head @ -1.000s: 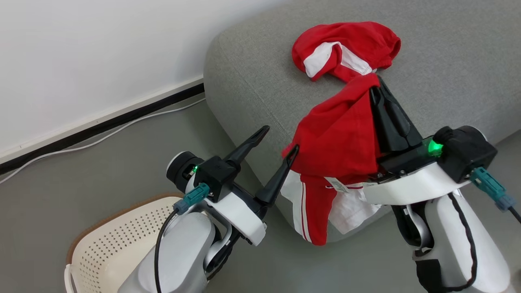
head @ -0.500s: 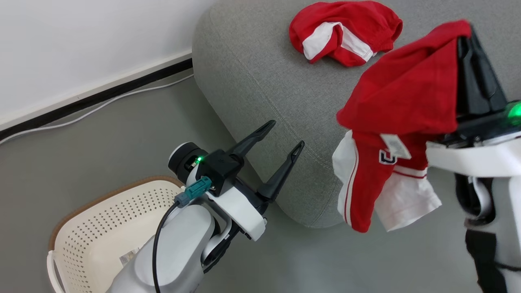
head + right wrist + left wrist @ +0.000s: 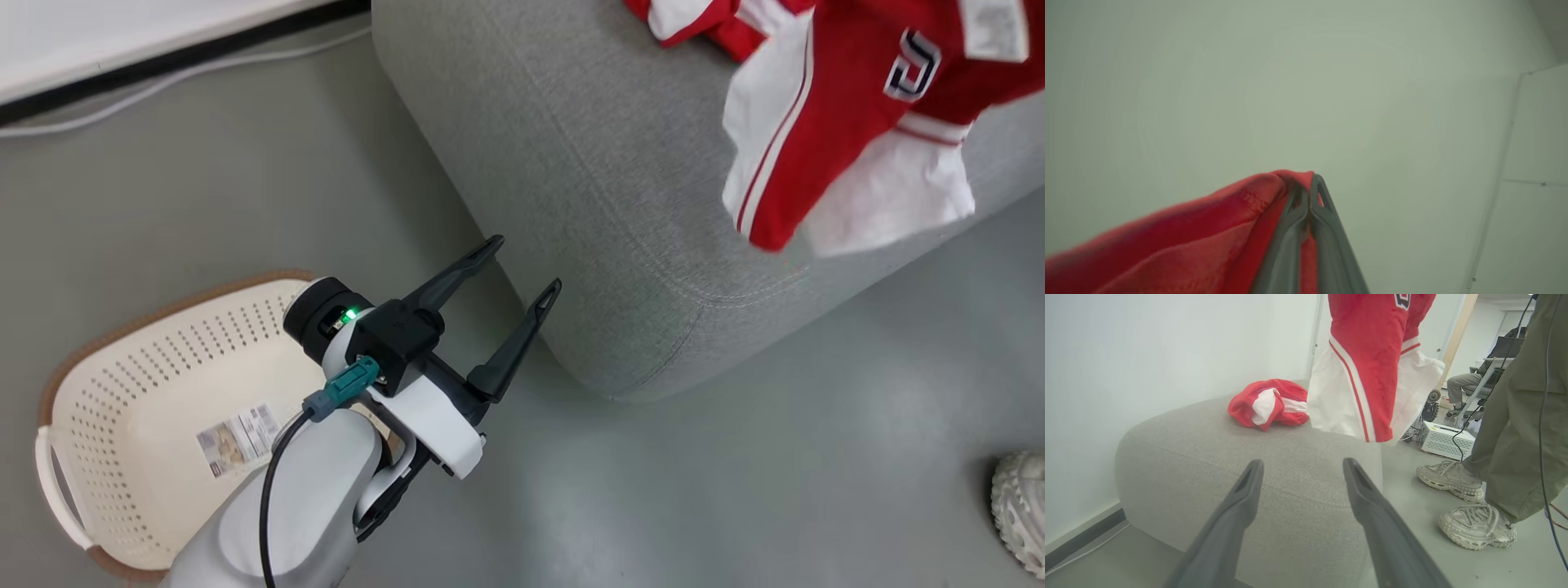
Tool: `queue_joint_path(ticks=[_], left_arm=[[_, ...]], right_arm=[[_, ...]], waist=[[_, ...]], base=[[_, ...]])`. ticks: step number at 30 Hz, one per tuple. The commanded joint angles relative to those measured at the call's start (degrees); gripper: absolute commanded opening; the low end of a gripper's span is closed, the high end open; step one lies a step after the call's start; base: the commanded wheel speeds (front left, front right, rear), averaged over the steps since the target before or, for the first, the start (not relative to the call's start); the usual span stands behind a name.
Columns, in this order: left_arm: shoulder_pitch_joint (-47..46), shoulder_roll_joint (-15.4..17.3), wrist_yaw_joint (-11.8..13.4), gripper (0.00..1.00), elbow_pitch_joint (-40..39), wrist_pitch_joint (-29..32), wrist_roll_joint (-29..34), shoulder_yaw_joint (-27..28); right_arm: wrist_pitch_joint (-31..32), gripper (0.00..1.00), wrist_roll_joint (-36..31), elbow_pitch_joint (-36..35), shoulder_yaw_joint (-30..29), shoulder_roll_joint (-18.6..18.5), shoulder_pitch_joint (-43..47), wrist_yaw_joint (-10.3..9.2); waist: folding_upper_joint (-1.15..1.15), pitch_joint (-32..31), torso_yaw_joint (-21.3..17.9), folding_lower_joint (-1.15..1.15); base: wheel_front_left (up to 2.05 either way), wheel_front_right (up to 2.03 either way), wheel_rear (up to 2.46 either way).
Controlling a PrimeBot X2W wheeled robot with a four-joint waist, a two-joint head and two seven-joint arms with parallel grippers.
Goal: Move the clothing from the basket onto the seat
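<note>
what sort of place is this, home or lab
Probably a lab or office, not a home: grey sofa on bare floor, a white equipment box, someone seated at a desk behind.

Basket [image 3: 122, 392] on floor [image 3: 735, 457], left of seat [image 3: 571, 163] corner. Left tool [image 3: 526, 263] between basket and seat. First garment [image 3: 1267, 402] lies on seat top. Second garment [image 3: 849, 122] hangs from right tool [image 3: 1310, 179], above seat edge, right of first. Shoe [image 3: 1020, 506] on floor right of seat.
</note>
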Motion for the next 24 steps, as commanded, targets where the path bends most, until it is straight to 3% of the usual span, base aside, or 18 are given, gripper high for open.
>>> queue_joint_path(ticks=[1, 13, 24], left_arm=[[-1.02, 0.60, -0.13, 1.00, -1.73, -0.33, 0.43, 1.28], [-3.77, 4.04, -0.13, 1.00, -2.63, -0.08, -0.54, -1.19], [-5.38, 5.02, -0.13, 1.00, -1.23, -0.19, -1.46, -4.15]], right_arm=[[-0.33, 0.00, -0.36, -0.63, -0.29, -1.44, -1.81, 0.13], [-0.33, 0.00, -3.08, 10.35, -8.67, -7.24, -16.39, 0.13], [1.12, 0.00, -14.35, 22.17, -22.59, -17.10, -32.34, 0.13]], waist=[[0.00, 2.89, 1.18, 0.00], [0.00, 12.07, 5.91, 0.00], [0.00, 17.73, 13.53, 0.00]], base=[[0.00, 0.00, 0.00], [0.00, 0.00, 0.00], [0.00, 0.00, 0.00]])
